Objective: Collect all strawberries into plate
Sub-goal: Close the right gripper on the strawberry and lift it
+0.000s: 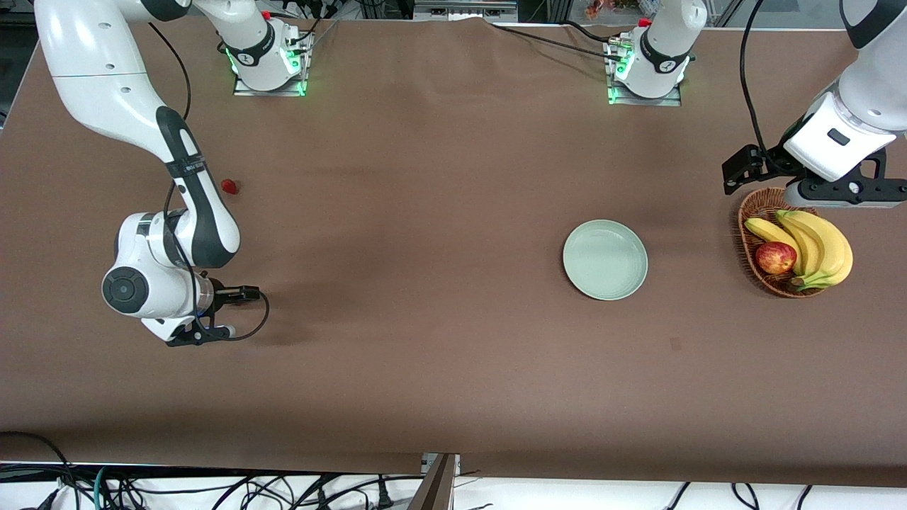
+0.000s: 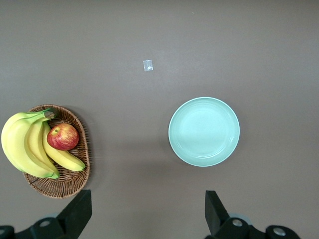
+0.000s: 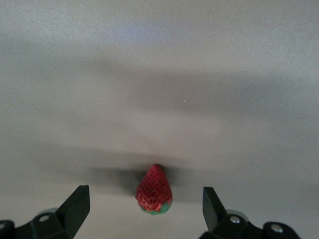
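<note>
Right gripper [image 3: 144, 209] jaws were spread wide, empty, a strawberry [image 3: 154, 191] between them; left gripper [image 2: 148, 211] jaws wide, empty, above the table between plate [image 2: 204, 131] and basket.

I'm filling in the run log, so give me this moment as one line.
left gripper: open, over table between plate and basket | right gripper: open, around strawberry on table | second strawberry: near right arm | plate: no berries

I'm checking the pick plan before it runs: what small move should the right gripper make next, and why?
Probably straight down around the strawberry. In the right wrist view the berry lies on the cloth between the open fingers of the right gripper, not yet touched. The plate holds nothing, so no berry is collected so far. The left gripper waits open above the table between plate and basket.
</note>
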Robot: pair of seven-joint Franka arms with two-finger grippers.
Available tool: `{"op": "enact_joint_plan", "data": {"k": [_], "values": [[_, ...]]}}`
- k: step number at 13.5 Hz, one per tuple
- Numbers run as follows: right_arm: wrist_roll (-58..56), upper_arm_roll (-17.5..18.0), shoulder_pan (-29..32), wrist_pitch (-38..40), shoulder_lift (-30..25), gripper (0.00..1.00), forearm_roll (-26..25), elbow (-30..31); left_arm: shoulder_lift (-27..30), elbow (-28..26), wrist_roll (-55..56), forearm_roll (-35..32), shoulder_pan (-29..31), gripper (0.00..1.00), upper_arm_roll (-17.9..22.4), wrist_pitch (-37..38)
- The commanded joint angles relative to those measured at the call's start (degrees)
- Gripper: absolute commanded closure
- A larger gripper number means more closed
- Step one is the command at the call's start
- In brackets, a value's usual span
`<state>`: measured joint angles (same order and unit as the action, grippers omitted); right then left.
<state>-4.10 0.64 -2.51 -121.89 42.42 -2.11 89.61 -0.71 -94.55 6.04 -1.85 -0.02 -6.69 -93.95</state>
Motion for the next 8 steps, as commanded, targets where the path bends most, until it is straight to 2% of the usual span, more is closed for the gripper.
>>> {"op": "enact_joint_plan", "data": {"k": [1,3,6,7,8], "values": [[0.1,0.1,0.1,-1.1,-0.3,0.00,-0.4,1.6,-1.0,2.1,-1.3,1.2,0.2,0.00,0.2,1.4],[0.1,0.1,0.1,-1.1,-0.3,0.04,-0.4,1.7,-1.0,2.1,-1.3,1.2,0.2,0.00,0.2,1.4],[0.1,0.1,0.3,-1.1,-0.3,0.51,-0.4,1.9,-1.0,2.1,-1.3,1.2,0.2,0.00,0.2,1.4],[0.1,0.1,0.3,-1.1,-0.2,0.58,-0.4,1.9,-1.0,2.1,-1.3,1.2,0.2,0.00,0.2,1.4],[0.1,0.1,0.4,-1.1,0.1,0.59,-0.4,1.9,-1.0,2.1,-1.3,1.1,0.2,0.00,0.2,1.4]]}}
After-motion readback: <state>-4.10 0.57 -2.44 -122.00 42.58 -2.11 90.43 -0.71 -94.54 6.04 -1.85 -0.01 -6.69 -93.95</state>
